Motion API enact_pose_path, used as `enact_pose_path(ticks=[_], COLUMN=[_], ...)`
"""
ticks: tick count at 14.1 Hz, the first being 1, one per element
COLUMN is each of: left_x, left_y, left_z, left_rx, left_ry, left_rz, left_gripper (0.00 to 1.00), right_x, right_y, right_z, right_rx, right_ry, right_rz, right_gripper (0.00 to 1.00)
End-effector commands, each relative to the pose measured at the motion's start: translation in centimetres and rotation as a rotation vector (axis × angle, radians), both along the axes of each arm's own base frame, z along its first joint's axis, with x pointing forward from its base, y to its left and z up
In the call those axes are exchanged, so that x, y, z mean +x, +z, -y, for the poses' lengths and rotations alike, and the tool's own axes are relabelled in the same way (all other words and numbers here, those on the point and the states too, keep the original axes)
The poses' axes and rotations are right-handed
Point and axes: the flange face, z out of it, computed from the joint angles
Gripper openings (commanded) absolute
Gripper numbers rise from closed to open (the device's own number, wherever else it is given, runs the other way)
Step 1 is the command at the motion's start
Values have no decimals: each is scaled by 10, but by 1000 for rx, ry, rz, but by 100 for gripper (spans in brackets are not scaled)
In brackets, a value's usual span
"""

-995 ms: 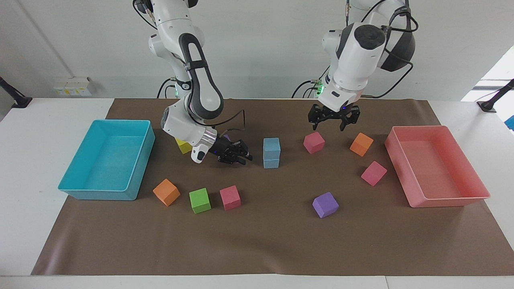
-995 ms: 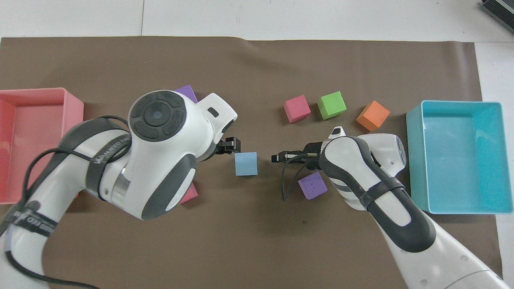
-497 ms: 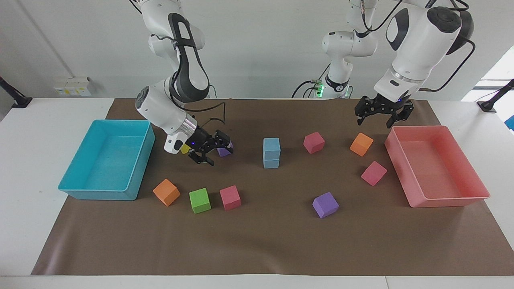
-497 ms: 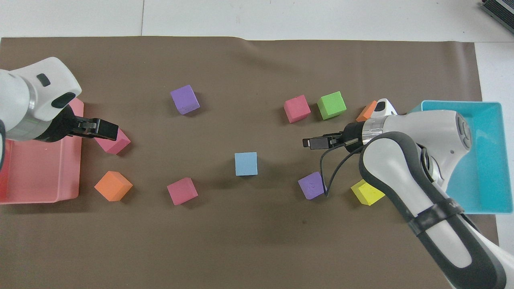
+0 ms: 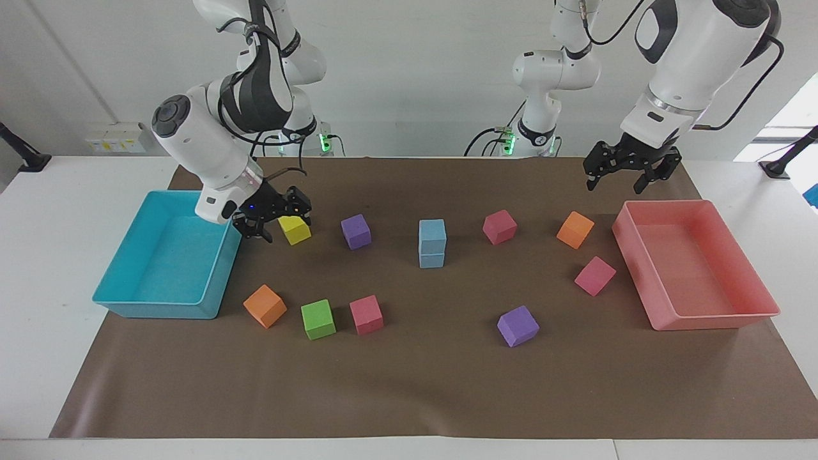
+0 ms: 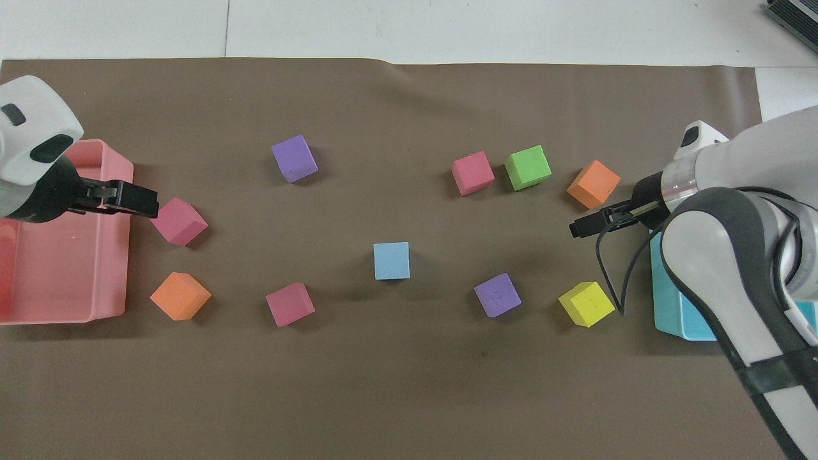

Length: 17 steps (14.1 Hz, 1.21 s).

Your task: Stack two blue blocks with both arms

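The two blue blocks stand stacked in the middle of the mat, the upper blue block [image 5: 432, 231] squarely on the lower one [image 5: 432, 258]. From overhead only the top blue block [image 6: 391, 260] shows. My right gripper [image 5: 255, 231] [image 6: 575, 229] hangs open and empty by the yellow cube [image 5: 294, 230], at the cyan bin's edge. Raised over the mat by the pink bin's side nearest the stack, my left gripper [image 5: 615, 182] [image 6: 153, 207] is open and empty too. Neither gripper touches the stack.
A cyan bin [image 5: 160, 310] sits at the right arm's end and a pink bin [image 5: 716, 319] at the left arm's end. Loose cubes lie around the stack: purple [image 5: 356, 230], pink [image 5: 499, 227], orange [image 5: 575, 229], green [image 5: 317, 318] and others.
Both arms have drawn away from the stack toward their own ends of the table. The right gripper has opened wider. The stack has not moved.
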Motion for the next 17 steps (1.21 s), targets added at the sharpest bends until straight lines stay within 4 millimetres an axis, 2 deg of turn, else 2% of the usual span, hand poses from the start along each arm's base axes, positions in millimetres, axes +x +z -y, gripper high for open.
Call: enact_pose_path(ticks=[1, 3, 4, 5, 8, 11, 14, 17], left_x=[1, 4, 4, 2, 3, -3, -10, -13], left_y=[5, 11, 18, 18, 22, 31, 35, 33], left_z=[-5, -22, -24, -26, -16, -20, -18, -15], left_rx=[-4, -3, -6, 0, 2, 2, 3, 4], left_ry=[15, 36, 39, 39, 21, 28, 23, 17], left_rz=[4, 8, 9, -22, -29, -18, -31, -50], left_gripper=[100, 100, 100, 100, 100, 100, 100, 100], right_x=[-10, -18, -20, -22, -25, -27, -36, -47], right_y=[32, 53, 67, 76, 113, 138, 165, 181], right_z=[-2, 2, 4, 9, 20, 45, 53, 63], right_rx=[-96, -152, -167, -168, -171, -202, -234, -248], right_ry=[-59, -110, -115, -122, -138, -172, -175, -194], right_rz=[2, 21, 44, 49, 54, 52, 22, 23], right_gripper=[100, 100, 100, 100, 100, 100, 100, 100])
